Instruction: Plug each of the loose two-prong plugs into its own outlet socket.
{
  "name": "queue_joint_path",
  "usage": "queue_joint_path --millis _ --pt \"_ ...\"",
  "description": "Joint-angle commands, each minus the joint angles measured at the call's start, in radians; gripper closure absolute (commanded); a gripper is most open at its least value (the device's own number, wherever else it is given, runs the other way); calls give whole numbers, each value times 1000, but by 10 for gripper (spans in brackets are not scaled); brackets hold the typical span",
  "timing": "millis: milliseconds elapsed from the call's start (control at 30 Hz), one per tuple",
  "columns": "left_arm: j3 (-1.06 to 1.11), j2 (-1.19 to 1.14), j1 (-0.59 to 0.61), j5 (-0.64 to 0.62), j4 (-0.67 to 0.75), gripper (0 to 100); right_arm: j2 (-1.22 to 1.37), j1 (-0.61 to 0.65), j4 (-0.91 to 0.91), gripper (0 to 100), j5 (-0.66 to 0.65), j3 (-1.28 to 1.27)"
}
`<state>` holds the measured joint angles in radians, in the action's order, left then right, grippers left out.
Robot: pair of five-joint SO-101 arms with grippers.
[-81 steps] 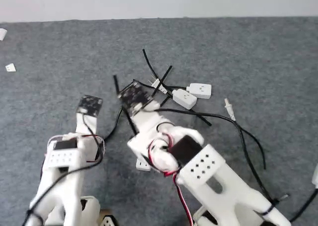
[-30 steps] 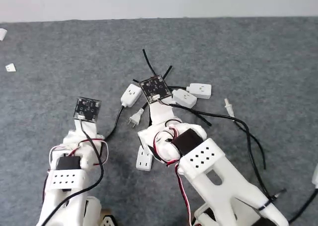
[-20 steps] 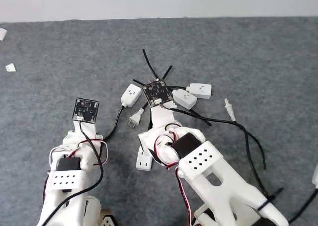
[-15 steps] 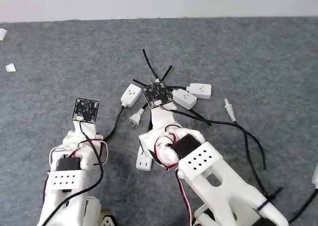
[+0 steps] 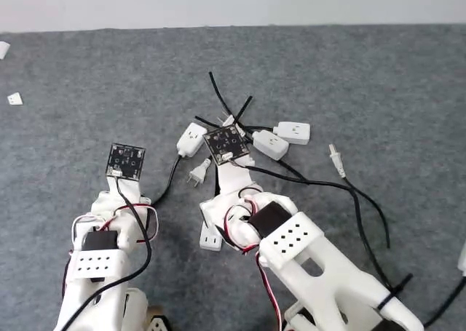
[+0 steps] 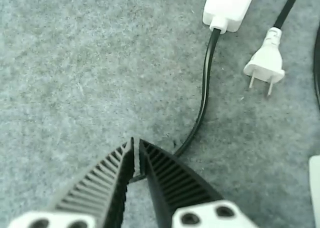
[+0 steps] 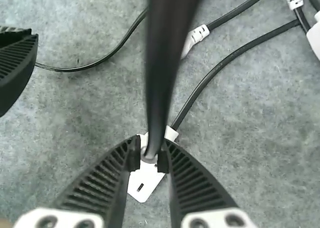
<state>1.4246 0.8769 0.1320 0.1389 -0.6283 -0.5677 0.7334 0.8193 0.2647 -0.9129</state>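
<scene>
- Your right gripper (image 7: 148, 150) is clamped on a cord (image 7: 165, 62) above a socket (image 7: 141, 184); I judge you're holding its plug over that socket.
- Your left gripper (image 6: 136, 148) is pressed together; next, spread it and fetch the socket.

left gripper (image 6: 136, 144): jaws together, pointing down | right gripper (image 7: 150, 144): jaws clamped, pointing down

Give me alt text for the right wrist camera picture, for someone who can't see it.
The right gripper is shut on a black cable above a white outlet socket lying on the grey carpet. More black cables cross the carpet beyond it.
</scene>
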Motion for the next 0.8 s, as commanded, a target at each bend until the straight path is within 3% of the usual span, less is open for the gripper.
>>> queue_joint_path --millis 0,233,333,467,600,767 --pt "-25 18 -2 -38 -2 988 -25 -38 39 991 -28 48" --pt "-223 18 -150 -299 -353 986 -113 -297 70 991 -29 81" --pt "-341 11 -239 -365 -491 919 -157 -380 70 991 -29 81" --pt "-377 9 -387 -448 -523 773 -186 -478 76 991 -29 77" --pt "-383 -31 -503 -465 -520 784 -188 -575 74 991 -29 69" --pt "-435 -241 -543 -542 -502 782 -188 -587 68 991 -29 66"
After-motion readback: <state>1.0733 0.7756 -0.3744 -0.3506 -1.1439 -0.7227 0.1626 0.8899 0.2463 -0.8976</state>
